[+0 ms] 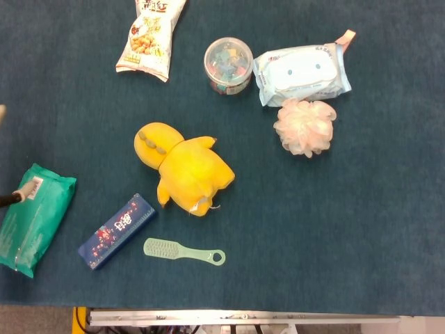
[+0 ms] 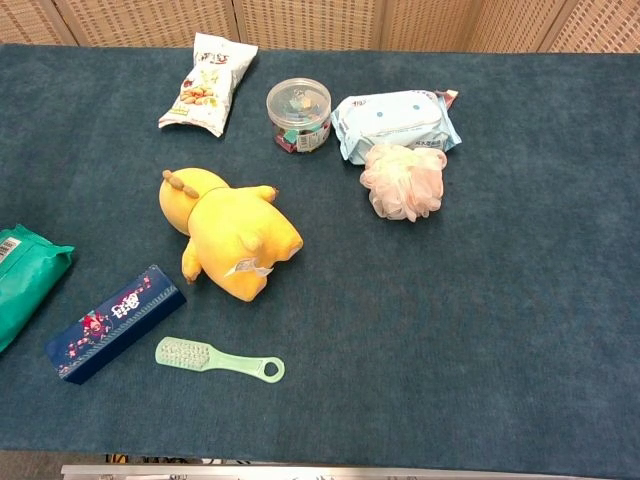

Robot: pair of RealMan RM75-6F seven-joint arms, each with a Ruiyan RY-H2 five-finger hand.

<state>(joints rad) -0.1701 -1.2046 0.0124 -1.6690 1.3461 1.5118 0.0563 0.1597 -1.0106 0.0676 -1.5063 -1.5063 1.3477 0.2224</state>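
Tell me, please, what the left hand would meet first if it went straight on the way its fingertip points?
Only a fingertip of the left hand shows, over the green packet, pointing right. Straight on, it would probably reach the yellow plush toy first; height is unclear.

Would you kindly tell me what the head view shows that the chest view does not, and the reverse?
Only the head view shows a sliver of the left hand at the frame's left edge, over the green plastic packet; whether it is open cannot be judged. Only the chest view shows woven tan panels behind the table. Both share that packet, the yellow plush toy, blue oblong box, pale green plastic brush and pink mesh bath puff.
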